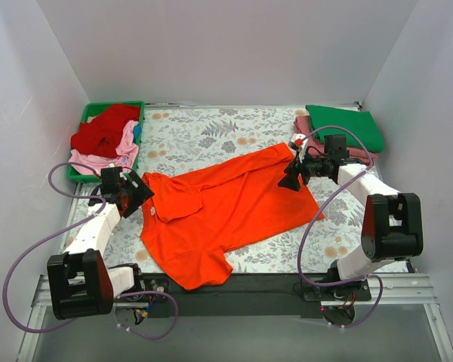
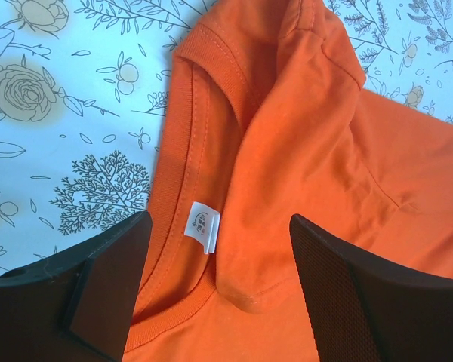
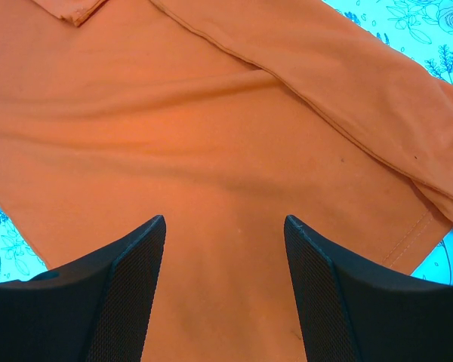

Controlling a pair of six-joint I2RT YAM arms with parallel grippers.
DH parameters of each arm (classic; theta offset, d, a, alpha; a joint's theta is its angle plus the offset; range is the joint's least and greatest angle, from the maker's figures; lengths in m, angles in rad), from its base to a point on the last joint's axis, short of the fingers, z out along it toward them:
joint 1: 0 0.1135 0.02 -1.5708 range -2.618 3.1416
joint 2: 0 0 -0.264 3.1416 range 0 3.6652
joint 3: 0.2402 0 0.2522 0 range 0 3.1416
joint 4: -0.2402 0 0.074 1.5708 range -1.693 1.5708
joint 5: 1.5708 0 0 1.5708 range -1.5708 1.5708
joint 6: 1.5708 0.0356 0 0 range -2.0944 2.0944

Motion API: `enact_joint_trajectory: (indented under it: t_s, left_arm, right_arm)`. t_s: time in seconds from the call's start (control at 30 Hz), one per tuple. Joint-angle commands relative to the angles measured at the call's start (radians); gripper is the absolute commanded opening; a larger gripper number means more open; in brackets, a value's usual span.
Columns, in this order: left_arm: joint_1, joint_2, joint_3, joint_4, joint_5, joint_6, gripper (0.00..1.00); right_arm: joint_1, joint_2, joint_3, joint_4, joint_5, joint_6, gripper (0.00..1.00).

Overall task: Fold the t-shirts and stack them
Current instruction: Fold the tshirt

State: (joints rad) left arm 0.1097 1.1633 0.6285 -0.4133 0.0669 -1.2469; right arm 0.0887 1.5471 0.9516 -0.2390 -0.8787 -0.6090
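Observation:
A bright orange t-shirt [image 1: 226,207] lies spread across the middle of the floral table, collar to the left. My left gripper [image 1: 141,193] is open at the collar; the left wrist view shows the neckline and its white label [image 2: 198,224] between the fingers [image 2: 109,290]. My right gripper [image 1: 293,179] is open over the shirt's right end, orange cloth [image 3: 226,151] under its fingers [image 3: 128,294]. A folded green shirt [image 1: 347,124] lies on a dusty pink one [image 1: 311,136] at the back right. Red [image 1: 104,130] and light pink [image 1: 106,158] shirts lie heaped in the tray.
The green plastic tray [image 1: 87,113] stands at the back left. The table has a floral cover [image 1: 204,132]. White walls close in the back and both sides. A black rail [image 1: 241,286] with the arm bases runs along the near edge.

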Motion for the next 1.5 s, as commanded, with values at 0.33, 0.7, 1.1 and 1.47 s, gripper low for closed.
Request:
enact_joint_trajectory:
  t_s: [0.33,0.7,1.1,1.47]
  left_arm:
    - [0.008,-0.004,-0.004,0.019,0.005,0.024,0.72]
    - [0.008,-0.004,-0.004,0.022,0.008,0.024,0.71]
    - [0.008,-0.001,-0.004,0.018,-0.013,0.018,0.69]
    - [0.008,-0.004,-0.003,0.016,-0.013,0.020,0.69]
  right_arm:
    - [-0.006,-0.002,0.013,-0.023,-0.034,-0.021,0.71]
    - [-0.006,0.001,0.013,-0.025,-0.034,-0.023,0.72]
    - [-0.004,0.001,0.012,-0.026,-0.032,-0.026,0.72]
    - [-0.006,0.002,0.013,-0.028,-0.034,-0.028,0.72]
